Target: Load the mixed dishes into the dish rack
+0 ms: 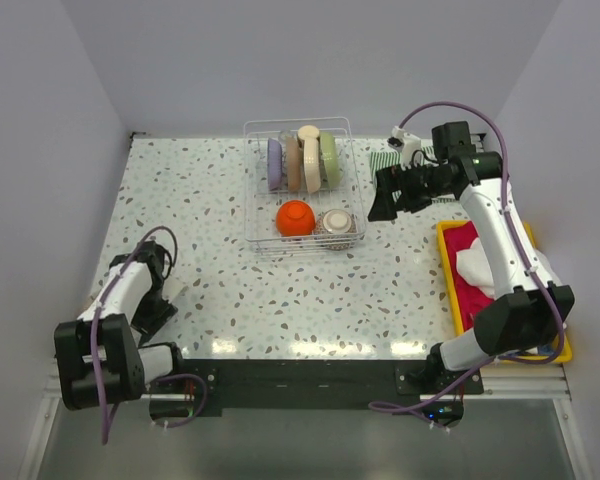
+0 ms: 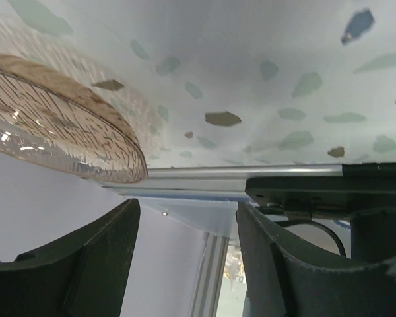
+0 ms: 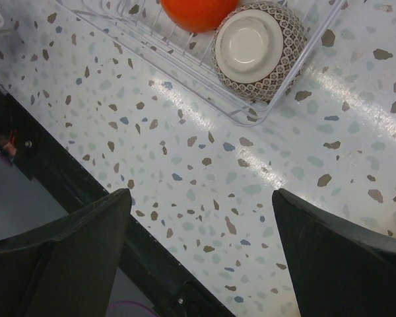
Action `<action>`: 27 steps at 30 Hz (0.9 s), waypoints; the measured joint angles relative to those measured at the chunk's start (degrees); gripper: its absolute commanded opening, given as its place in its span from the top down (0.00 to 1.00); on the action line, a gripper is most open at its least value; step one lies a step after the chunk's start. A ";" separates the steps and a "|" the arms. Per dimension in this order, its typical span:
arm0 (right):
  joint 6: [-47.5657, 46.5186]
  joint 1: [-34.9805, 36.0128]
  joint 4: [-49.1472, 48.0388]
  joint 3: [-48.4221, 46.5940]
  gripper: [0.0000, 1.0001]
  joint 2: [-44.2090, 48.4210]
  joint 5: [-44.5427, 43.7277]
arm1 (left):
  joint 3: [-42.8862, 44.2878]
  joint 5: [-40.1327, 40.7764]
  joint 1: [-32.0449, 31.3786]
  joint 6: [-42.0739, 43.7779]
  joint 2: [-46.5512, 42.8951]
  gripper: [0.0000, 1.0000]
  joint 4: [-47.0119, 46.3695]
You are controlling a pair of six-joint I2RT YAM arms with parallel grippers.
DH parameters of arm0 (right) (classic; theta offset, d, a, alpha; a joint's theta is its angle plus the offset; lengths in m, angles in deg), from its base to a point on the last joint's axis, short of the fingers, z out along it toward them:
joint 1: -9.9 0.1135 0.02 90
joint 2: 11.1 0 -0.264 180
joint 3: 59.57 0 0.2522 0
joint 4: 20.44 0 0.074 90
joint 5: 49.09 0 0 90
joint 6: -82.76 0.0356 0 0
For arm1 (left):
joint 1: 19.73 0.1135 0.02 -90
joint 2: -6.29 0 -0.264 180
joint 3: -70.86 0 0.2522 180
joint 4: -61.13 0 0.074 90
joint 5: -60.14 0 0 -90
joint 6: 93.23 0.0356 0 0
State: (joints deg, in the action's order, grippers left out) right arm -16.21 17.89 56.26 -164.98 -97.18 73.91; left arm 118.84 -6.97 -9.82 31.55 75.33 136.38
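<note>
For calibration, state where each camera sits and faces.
Top external: high behind the robot, looking down on dish rack, left arm, right arm.
Left wrist: low over the table near its edge, facing a brown streaked plate; own jaws apart.
Right wrist: above the table, looking down on orange-red bowl and grey patterned bowl; own jaws wide.
Shared: top and right wrist both show those bowls.

Bright overhead light, glare on tabletop (image 3: 330,82)
</note>
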 measured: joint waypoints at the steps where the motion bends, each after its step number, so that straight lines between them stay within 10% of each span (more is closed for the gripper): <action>1: 0.07 0.00 -0.02 0.13 0.08 0.00 -0.02 | 0.00 0.09 0.22 0.04 0.57 0.36 -0.76; 27: 0.61 0.00 -1.03 1.25 0.09 -1.38 -0.87 | -1.44 3.78 4.07 9.84 10.99 0.88 -20.31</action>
State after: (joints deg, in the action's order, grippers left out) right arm -15.60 17.89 55.24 -163.74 -98.56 73.03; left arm 117.40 -3.19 -5.75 41.39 86.32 116.08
